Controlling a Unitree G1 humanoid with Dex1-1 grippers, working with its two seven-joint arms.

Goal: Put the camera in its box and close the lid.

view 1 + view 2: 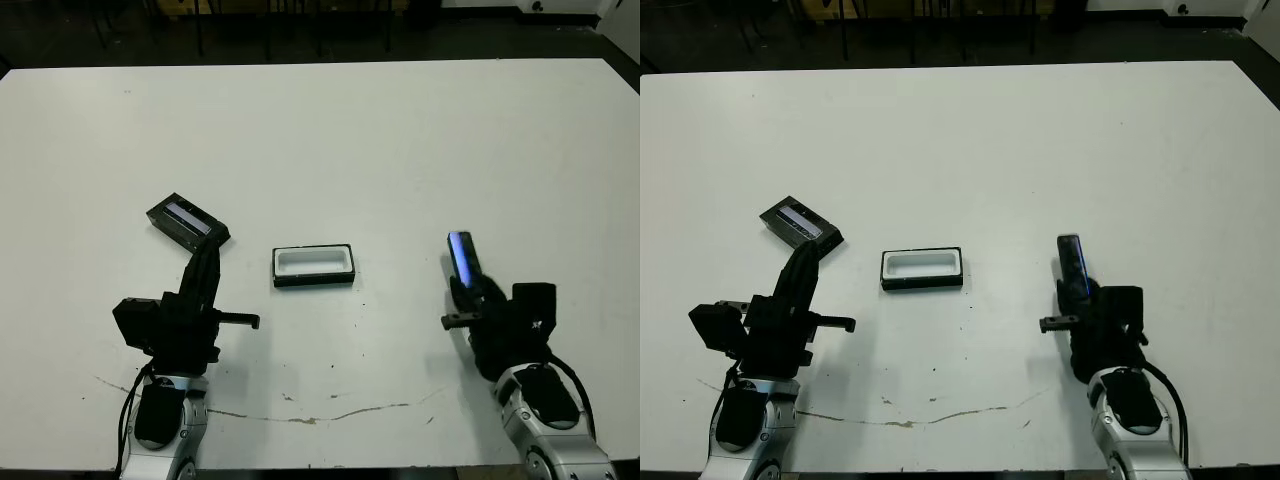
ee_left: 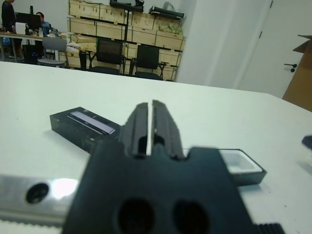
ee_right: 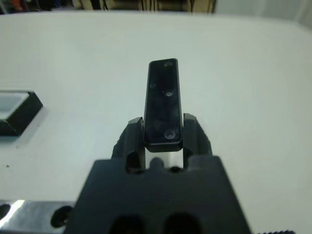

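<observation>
The left eye view took in the whole white table (image 1: 320, 140), with both arms at its near edge, something neither wrist picture gave. The box (image 1: 313, 266) lay open near the middle, its white lining up, between the two arms and apart from both. The lid (image 1: 188, 222) lay flat to the left of the box, turned at an angle, its pale strip on top. The left gripper (image 1: 207, 256) pointed toward the lid, its tips at or just over the lid's near edge; from above I could not tell whether they touched. The right gripper (image 1: 466, 285) sat well to the right of the box with the camera (image 1: 462, 256) clamped between its fingers, the bar sticking out forward past the tips. The left wrist view showed what the head views could not: the left fingers (image 2: 136, 127) pressed together with only a thin slit between them and nothing held, and beyond the table a room with chairs, stacked crates and a person seated far off. The right wrist view showed the camera (image 3: 164, 102) gripped at its near end, both fingers (image 3: 192, 131) against its sides, small round marks along its dark face, and a corner of the box (image 3: 17, 109) off to one side. No writing or brand could be read on anything.
</observation>
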